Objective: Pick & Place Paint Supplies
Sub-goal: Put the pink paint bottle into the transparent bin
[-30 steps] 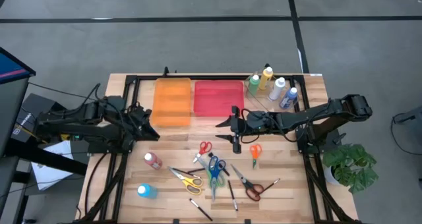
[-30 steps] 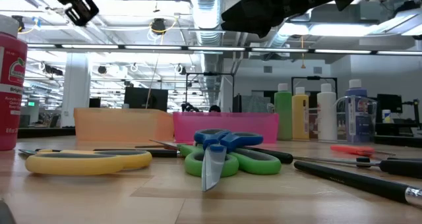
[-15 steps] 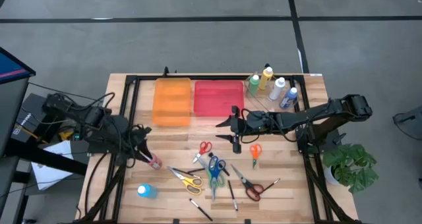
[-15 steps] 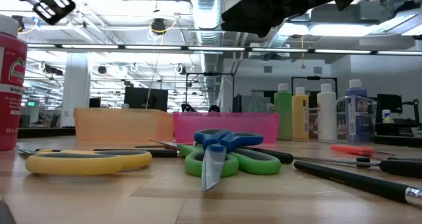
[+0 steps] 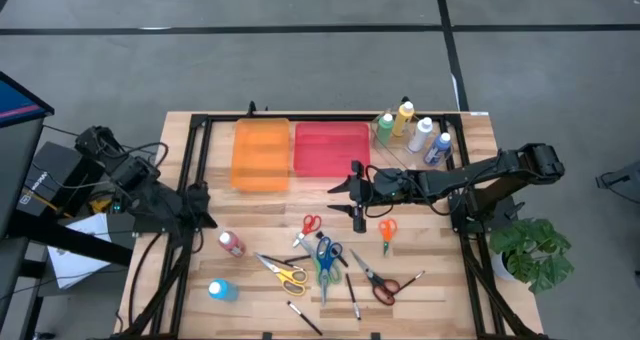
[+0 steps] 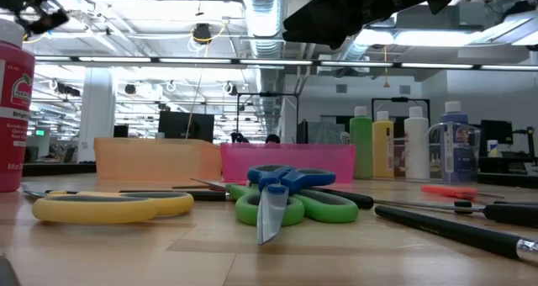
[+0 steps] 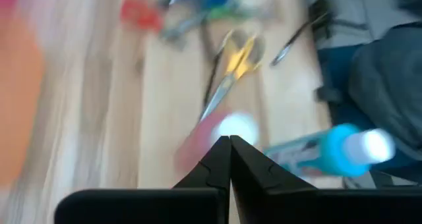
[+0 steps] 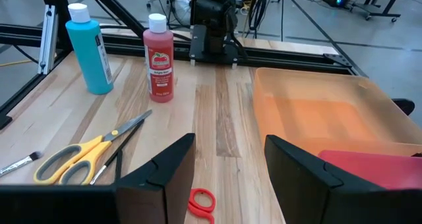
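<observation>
Red paint in a small squeeze bottle [image 5: 232,244] stood upright at the left of the table [image 5: 440,290], and I took it as my landmark. Just left of that bottle and a little back hovered the left gripper [image 5: 198,205], its jaws pressed together with nothing between them. Nearer the front edge than the red bottle stood a blue bottle [image 5: 221,290]. To the right of the red bottle lay the yellow scissors [image 5: 284,272], then a loose tangle of blue and green scissors [image 5: 324,256], small red scissors [image 5: 309,225] and thin dark brushes [image 5: 352,295]. Behind all this, farther from the red bottle, sat an orange tray [image 5: 260,156] and a pink tray [image 5: 331,148] side by side. Well to the right of the red bottle, the right gripper [image 5: 357,193] waited above the wood with its jaws partly open and empty. Farthest right, at the back corner, stood the remaining bottles [image 5: 412,129] in a cluster.

I judged the red bottle the likely trouble: tall and narrow, it could topple and roll into the scissors if closed jaws nudged its shoulder before opening around it.
</observation>
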`<state>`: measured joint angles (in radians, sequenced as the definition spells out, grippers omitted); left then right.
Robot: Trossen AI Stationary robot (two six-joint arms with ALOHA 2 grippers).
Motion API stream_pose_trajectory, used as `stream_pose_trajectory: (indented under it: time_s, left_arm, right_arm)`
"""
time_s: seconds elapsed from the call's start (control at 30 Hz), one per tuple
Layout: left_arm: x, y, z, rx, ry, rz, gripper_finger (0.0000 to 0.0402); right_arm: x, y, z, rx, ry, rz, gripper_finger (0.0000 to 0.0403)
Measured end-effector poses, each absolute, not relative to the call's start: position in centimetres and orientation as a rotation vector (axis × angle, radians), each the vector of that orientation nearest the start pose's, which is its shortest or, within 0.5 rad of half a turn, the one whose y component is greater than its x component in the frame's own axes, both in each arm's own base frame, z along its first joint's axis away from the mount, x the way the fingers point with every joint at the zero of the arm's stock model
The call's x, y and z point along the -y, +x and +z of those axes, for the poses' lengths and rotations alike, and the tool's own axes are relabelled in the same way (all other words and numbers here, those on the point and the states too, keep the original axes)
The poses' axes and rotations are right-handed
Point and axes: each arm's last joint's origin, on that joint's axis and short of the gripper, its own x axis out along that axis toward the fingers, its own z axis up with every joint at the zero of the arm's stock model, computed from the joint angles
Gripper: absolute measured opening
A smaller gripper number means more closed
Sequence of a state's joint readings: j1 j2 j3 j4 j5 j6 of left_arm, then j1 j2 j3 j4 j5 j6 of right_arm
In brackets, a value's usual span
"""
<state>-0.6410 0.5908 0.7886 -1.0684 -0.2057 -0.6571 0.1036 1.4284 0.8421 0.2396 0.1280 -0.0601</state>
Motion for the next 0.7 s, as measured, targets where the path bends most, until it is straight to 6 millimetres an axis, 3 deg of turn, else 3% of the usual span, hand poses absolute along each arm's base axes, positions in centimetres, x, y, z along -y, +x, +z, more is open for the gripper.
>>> stream_pose_trajectory:
  time_s: [0.17, 0.4, 0.7]
  left_arm:
    - [4.9, 7.5, 27.5, -0.957, -0.29, -0.064, 0.0001]
    - [5.0, 7.1, 26.7, -1.087, -0.299, -0.114, 0.0015]
    - [5.5, 7.5, 26.4, -1.142, -0.294, -0.133, 0.011]
  right_arm:
    - [-2.8, 30.9, 24.6, -0.345, -0.1, -0.014, 0.0179]
    - [-2.8, 30.9, 24.6, -0.345, -0.1, -0.014, 0.0179]
    - [-2.8, 30.9, 24.6, -0.345, -0.1, -0.014, 0.0179]
